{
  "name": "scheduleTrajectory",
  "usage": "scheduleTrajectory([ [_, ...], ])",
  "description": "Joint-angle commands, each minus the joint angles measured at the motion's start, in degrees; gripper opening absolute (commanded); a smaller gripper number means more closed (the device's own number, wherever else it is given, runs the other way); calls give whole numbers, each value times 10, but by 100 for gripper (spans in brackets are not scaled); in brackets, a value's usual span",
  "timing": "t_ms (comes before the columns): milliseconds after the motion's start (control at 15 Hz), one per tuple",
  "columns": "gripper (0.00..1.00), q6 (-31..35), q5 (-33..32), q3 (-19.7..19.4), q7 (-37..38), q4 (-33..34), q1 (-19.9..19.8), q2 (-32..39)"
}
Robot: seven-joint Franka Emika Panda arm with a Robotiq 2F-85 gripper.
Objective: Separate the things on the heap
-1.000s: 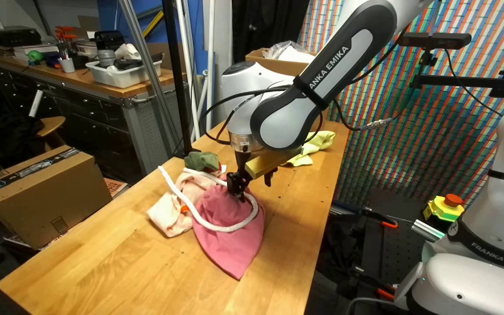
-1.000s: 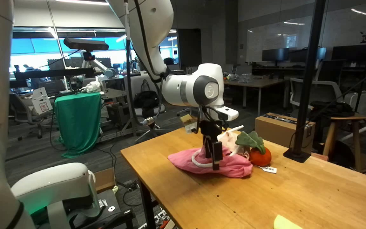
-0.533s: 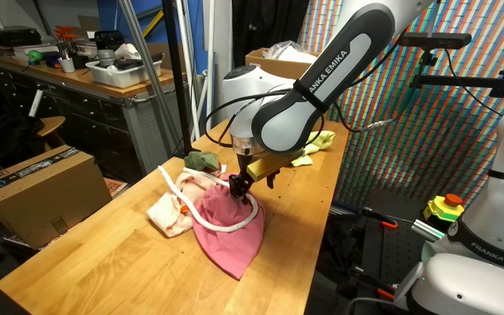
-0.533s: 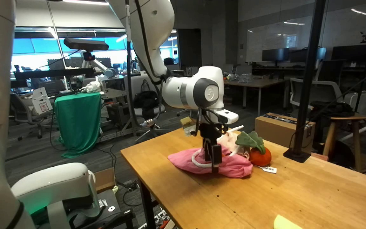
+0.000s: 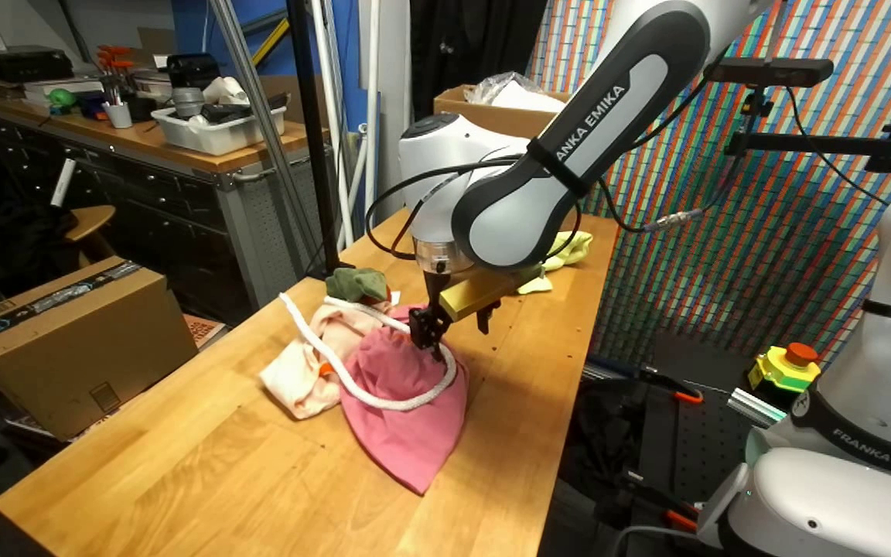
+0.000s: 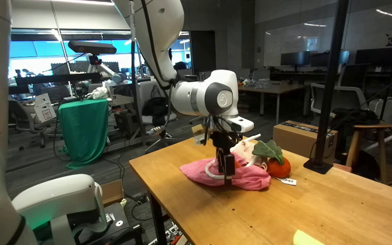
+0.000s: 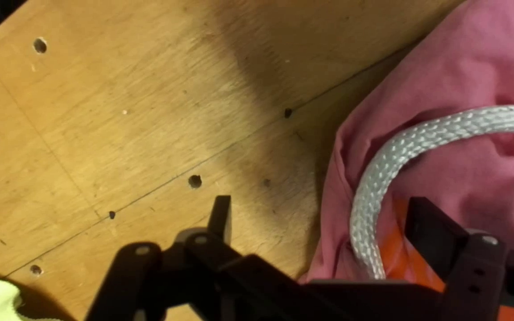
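Observation:
In both exterior views the heap lies on the wooden table: a pink cloth (image 5: 407, 441), a cream cloth (image 5: 295, 383) with reddish marks, and a white cord (image 5: 399, 404) looped over them. A red ball (image 6: 279, 167) with green leaves (image 6: 267, 149) sits at the heap's edge. Apart from it, the yellow-green cloth (image 5: 569, 249) rests farther along the table. My gripper (image 7: 321, 203) points down over the pink cloth, jaws wide. In the wrist view one finger stands over bare wood, its opposite over pink cloth; the cord curves between them, not gripped. An orange patch (image 7: 393, 240) shows beside the cord.
A black pole (image 6: 328, 102) rises from a base plate at the table's edge, near the ball. The cardboard box (image 5: 74, 348) is off the table. Table wood (image 5: 206, 480) extends in front of the heap, and its long edge runs near the pink cloth.
The gripper has shifted slightly, a little to the right in one exterior view and slightly left and down in another, staying open. The heap's things lie as before.

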Motion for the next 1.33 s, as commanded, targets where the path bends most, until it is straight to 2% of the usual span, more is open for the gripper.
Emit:
scheduleTrajectory([
  [0,100,2,-5,-1,23,-20,4,-29],
  [1267,100,5,-1,4,38,-35,2,-23],
])
